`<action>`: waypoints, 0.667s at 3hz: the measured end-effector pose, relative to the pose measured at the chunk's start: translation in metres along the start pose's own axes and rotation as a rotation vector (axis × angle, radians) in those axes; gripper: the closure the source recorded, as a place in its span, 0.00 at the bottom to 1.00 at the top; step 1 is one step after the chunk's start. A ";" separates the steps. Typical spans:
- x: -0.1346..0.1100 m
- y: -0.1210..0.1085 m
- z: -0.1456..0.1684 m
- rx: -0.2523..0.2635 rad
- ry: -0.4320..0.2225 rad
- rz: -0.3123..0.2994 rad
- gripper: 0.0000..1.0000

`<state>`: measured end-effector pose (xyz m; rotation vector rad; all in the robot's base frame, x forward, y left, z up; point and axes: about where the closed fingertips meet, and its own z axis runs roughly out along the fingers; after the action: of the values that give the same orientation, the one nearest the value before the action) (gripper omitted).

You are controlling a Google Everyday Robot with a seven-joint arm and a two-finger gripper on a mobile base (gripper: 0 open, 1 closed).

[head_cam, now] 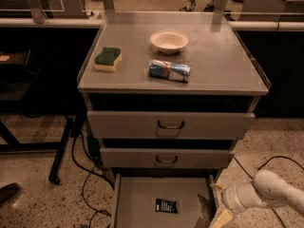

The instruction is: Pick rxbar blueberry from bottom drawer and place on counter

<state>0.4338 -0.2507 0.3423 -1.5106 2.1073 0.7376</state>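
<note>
Drawers stood three high in a grey metal cabinet. The bottom drawer (135, 198) was pulled out, and its grey floor showed. The rxbar blueberry (166, 205) lay flat on that floor, near the middle, a small dark wrapper with white letters. Nothing touched it.

The end effector (217, 204) was low on the right, just beside the right wall of the bottom drawer. Its two yellowish fingers (222, 218) were spread wide apart and held nothing. The white arm (273, 194) reached in from the right edge.

The two upper drawers (170, 125) were shut. On the surface (223, 65) sat a green and yellow sponge (108, 59) on the left, a pale bowl (169, 41) near the back, and a shiny blue and silver can (169, 71) lying on its side in front of the bowl. Black cables (85, 175) lay on the speckled floor to the left.
</note>
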 end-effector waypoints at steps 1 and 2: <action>0.003 -0.018 0.011 0.051 -0.008 -0.009 0.00; 0.003 -0.018 0.012 0.050 -0.008 -0.009 0.00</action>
<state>0.4505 -0.2501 0.3282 -1.4873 2.0957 0.6810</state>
